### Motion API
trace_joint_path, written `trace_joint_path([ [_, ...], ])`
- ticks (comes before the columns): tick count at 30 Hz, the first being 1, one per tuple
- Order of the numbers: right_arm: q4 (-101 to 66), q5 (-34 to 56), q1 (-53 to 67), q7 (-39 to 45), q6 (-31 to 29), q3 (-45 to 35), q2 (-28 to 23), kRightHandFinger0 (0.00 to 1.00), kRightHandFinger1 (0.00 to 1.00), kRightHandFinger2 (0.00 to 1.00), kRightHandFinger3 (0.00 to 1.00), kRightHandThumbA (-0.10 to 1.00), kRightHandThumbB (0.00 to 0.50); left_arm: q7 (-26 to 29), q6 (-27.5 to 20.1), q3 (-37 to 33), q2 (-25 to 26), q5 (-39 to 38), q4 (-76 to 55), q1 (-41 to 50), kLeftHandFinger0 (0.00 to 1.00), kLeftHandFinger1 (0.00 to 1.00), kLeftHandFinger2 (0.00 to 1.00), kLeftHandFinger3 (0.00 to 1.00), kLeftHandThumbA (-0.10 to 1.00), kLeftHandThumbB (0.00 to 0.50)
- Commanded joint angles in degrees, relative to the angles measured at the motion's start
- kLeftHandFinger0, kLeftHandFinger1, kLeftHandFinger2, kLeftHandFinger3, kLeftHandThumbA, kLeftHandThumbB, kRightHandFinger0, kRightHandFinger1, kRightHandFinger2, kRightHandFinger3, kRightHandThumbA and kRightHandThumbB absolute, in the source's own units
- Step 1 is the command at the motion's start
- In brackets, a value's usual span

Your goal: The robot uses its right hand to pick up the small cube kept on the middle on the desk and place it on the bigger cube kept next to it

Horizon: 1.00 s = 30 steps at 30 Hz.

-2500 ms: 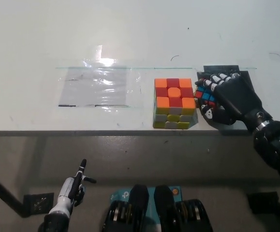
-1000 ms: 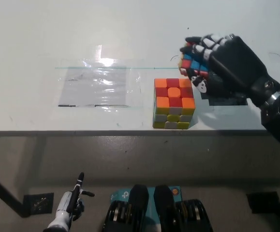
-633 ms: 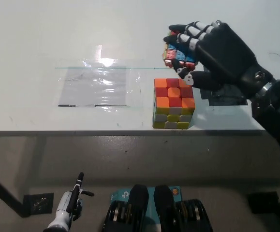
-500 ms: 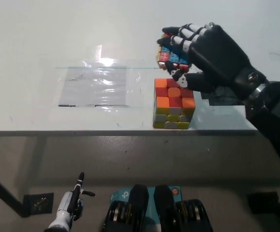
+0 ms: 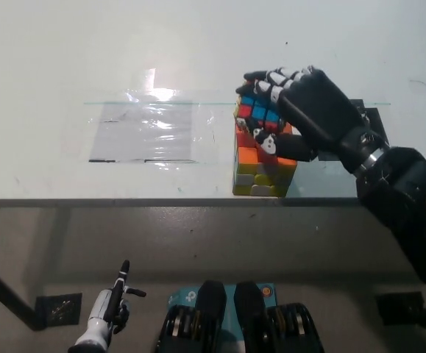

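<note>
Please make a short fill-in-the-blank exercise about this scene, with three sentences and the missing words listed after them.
1. The small cube is held in the robot's ____ hand.
2. That hand holds the small cube directly over the ____ cube, which stands near the front edge of the desk.
3. The white left hand rests low at the picture's lower left, ____ the level of the desk top.

Missing words: right; bigger; below

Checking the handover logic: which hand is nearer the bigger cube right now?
Right. The black right hand holds the small cube directly over the bigger cube; the white left hand hangs far below the desk edge.
</note>
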Motion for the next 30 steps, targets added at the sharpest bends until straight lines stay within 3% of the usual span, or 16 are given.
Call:
trace_joint_path([
  [1, -0.2, 1.4, -1.3, -2.0, -1.5, -1.5, -0.2, 0.00, 0.09, 0.47, 0.20, -0.10, 0.199, -0.2, -1.5, 0.5, 0.4, -0.8, -0.2, -2.2, 0.00, 0.00, 0.00, 0.00, 1.00, 0.500],
  [3, 0.4, 0.2, -1.2, -2.8, -2.0, -1.1, -0.7, 0.00, 0.11, 0.51, 0.24, -0.10, 0.186, 0.5, -1.5, -0.1, 0.5, 0.0, -0.2, -2.2, 0.00, 0.02, 0.04, 0.00, 1.00, 0.500],
  [5, -0.5, 2.0, -0.4, -1.1, -1.0, -1.9, -0.6, 0.00, 0.10, 0.52, 0.26, -0.10, 0.163, 0.3, -1.5, 0.2, 0.4, -0.3, -0.4, -2.1, 0.00, 0.00, 0.00, 0.00, 1.00, 0.500],
  [11, -1.1, 3.3, 0.8, -0.8, -0.3, -3.0, -0.1, 0.00, 0.24, 0.61, 0.47, -0.10, 0.103, -0.1, -1.4, 0.3, 0.5, -0.5, -0.1, -2.7, 0.00, 0.00, 0.00, 0.00, 1.00, 0.500],
  [13, -1.2, 3.2, 1.1, -1.0, -0.2, -3.1, 0.4, 0.00, 0.27, 0.63, 0.52, -0.10, 0.128, 0.1, -1.5, 0.2, 0.5, -0.4, -0.1, -2.8, 0.00, 0.00, 0.00, 0.00, 1.00, 0.500],
  [18, -0.8, 3.2, 1.6, -2.0, -0.8, -3.3, 1.2, 0.00, 0.33, 0.71, 0.67, -0.10, 0.058, 0.0, -1.4, 0.2, 0.7, -0.3, -0.1, -3.1, 0.00, 0.00, 0.01, 0.00, 1.00, 0.500],
  [19, -1.2, 5.1, 1.8, -0.3, 0.1, -3.7, 1.9, 0.00, 0.21, 0.56, 0.71, -0.10, 0.005, -0.2, -1.4, 0.2, 0.7, -0.4, -0.1, -3.1, 0.00, 0.00, 0.00, 0.00, 1.00, 0.500],
  [20, -1.6, 5.3, 1.9, 0.3, 0.6, -3.8, 2.1, 0.00, 0.19, 0.53, 0.83, -0.10, 0.013, -0.2, -1.5, 0.3, 0.7, -0.4, -0.1, -3.1, 0.00, 0.00, 0.03, 0.01, 1.00, 0.500],
  [21, -1.6, 6.1, 2.0, 0.6, 0.6, -4.1, 2.6, 0.00, 0.10, 0.43, 0.87, -0.10, 0.006, -0.2, -1.5, 0.5, 0.6, -0.7, -0.3, -3.0, 0.00, 0.00, 0.01, 0.00, 1.00, 0.500],
  [22, -1.8, 6.2, 2.0, 1.3, 0.9, -4.0, 2.5, 0.01, 0.16, 0.51, 1.00, -0.10, 0.000, -0.1, -1.4, 0.4, 0.6, -0.6, -0.2, -3.1, 0.00, 0.00, 0.02, 0.00, 1.00, 0.500],
  [23, -2.4, 6.0, 2.1, 2.6, 2.0, -3.9, 2.5, 0.09, 0.27, 0.64, 1.00, -0.03, 0.053, -0.1, -1.5, 0.3, 0.6, -0.5, -0.5, -3.0, 0.00, 0.00, 0.00, 0.00, 1.00, 0.500],
  [24, -2.4, 5.0, 2.0, 3.1, 2.3, -3.5, 2.2, 0.26, 0.46, 0.85, 1.00, 0.35, 0.116, -0.1, -1.5, 0.3, 0.6, -0.5, -0.4, -3.0, 0.00, 0.00, 0.00, 0.00, 1.00, 0.500],
  [25, -2.4, 3.6, 1.8, 3.6, 2.6, -2.9, 1.9, 0.29, 0.50, 0.89, 1.00, 0.53, 0.161, -0.1, -1.5, 0.3, 0.6, -0.5, -0.2, -3.1, 0.00, 0.00, 0.00, 0.00, 1.00, 0.500],
  [26, -3.0, 2.7, 2.5, 3.8, 3.1, -2.6, 1.6, 0.38, 0.63, 0.99, 1.00, 0.61, 0.211, 0.6, -1.5, -0.3, 0.6, 0.3, -0.3, -2.9, 0.00, 0.00, 0.00, 0.00, 1.00, 0.500],
  [28, -3.9, 1.8, 2.6, 5.4, 4.2, -2.1, 1.3, 0.54, 0.81, 1.00, 1.00, 0.69, 0.226, 1.0, -1.5, -0.8, 0.7, 0.8, -0.2, -2.8, 0.00, 0.00, 0.00, 0.00, 1.00, 0.500],
  [30, -4.2, 1.2, 2.6, 5.7, 4.6, -1.8, 1.3, 0.58, 0.86, 1.00, 1.00, 0.68, 0.216, -0.5, -1.5, 0.1, 0.6, -0.5, -0.3, -2.8, 0.00, 0.00, 0.00, 0.00, 1.00, 0.500],
])
